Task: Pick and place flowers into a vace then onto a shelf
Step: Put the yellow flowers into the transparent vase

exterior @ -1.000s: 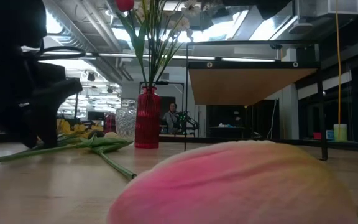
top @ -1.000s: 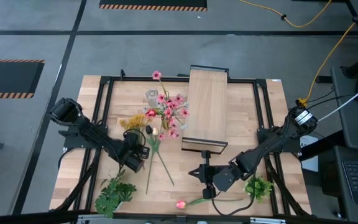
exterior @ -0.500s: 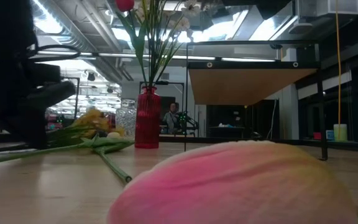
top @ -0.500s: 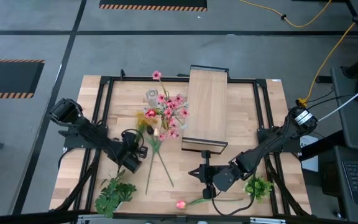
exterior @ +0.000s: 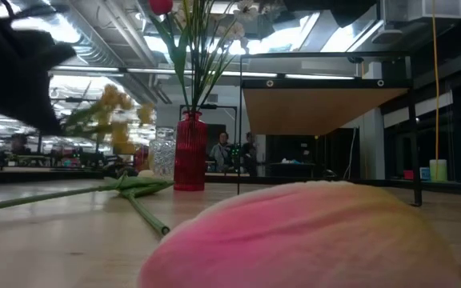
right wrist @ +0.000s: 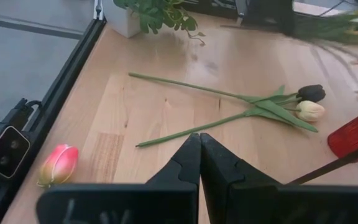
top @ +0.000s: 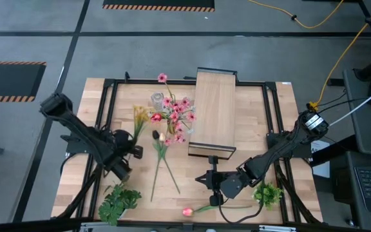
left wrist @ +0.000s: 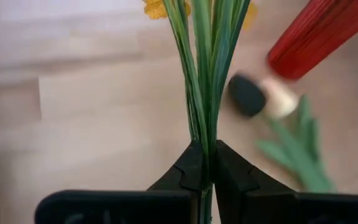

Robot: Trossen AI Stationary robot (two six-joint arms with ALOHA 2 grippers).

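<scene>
The yellow daisy stems (left wrist: 205,81) were pinched tight in the left claw (top: 129,152), left of centre in the high view, lifted clear of the counter (top: 250,116) — presumably for carrying toward the clear glass vase (top: 156,100) just above. The right claw (top: 211,179), pressed together on nothing, was parked lower centre, below the shelf (top: 214,113).

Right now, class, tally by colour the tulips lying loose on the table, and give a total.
Pink tulip: 1
Dark tulip: 1
Cream tulip: 1
Total: 3
</scene>
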